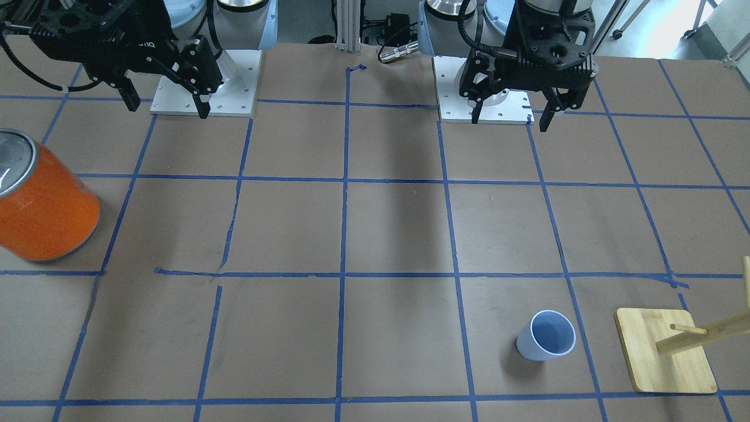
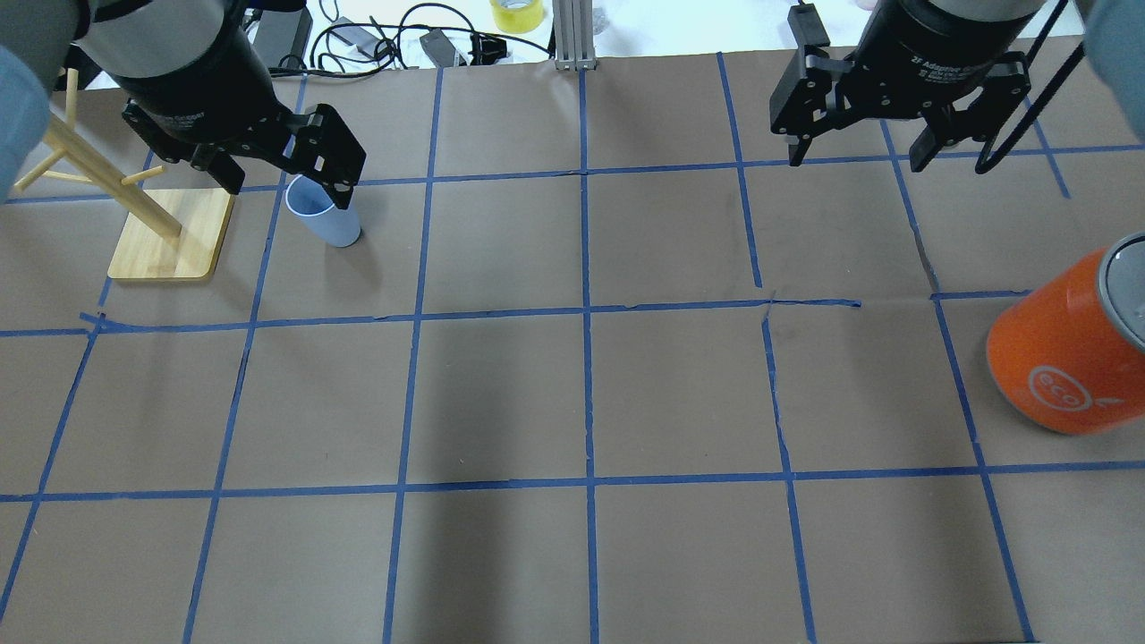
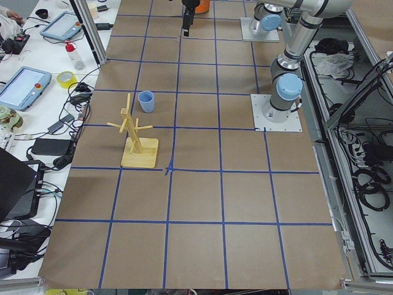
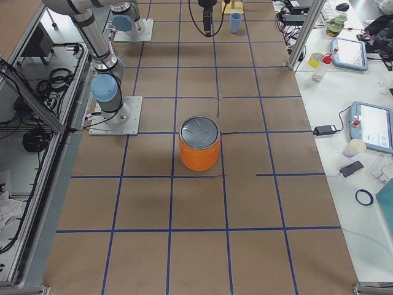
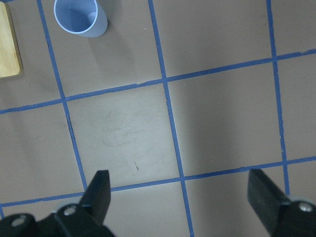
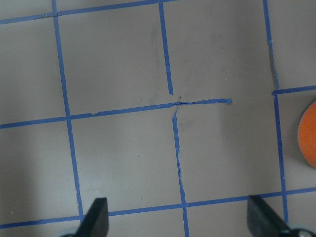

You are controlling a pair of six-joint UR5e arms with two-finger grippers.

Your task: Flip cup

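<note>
The cup (image 1: 546, 335) is a small pale lavender-blue tumbler standing upright, mouth up, blue inside. It stands on the brown table on my left side, next to a wooden rack. It also shows in the overhead view (image 2: 324, 217), the left wrist view (image 5: 79, 17) and the side views (image 3: 146, 101) (image 4: 236, 23). My left gripper (image 1: 510, 120) is open and empty, held high and back from the cup; in the overhead view (image 2: 286, 188) one finger overlaps the cup's rim. My right gripper (image 1: 166, 108) is open and empty, high over the other half of the table (image 2: 854, 161).
A wooden peg rack on a square base (image 1: 665, 351) stands close beside the cup (image 2: 170, 237). A large orange metal-topped can (image 1: 44, 205) stands on my right side (image 2: 1069, 344). Blue tape lines grid the table (image 2: 586, 394). Cables lie beyond the far edge.
</note>
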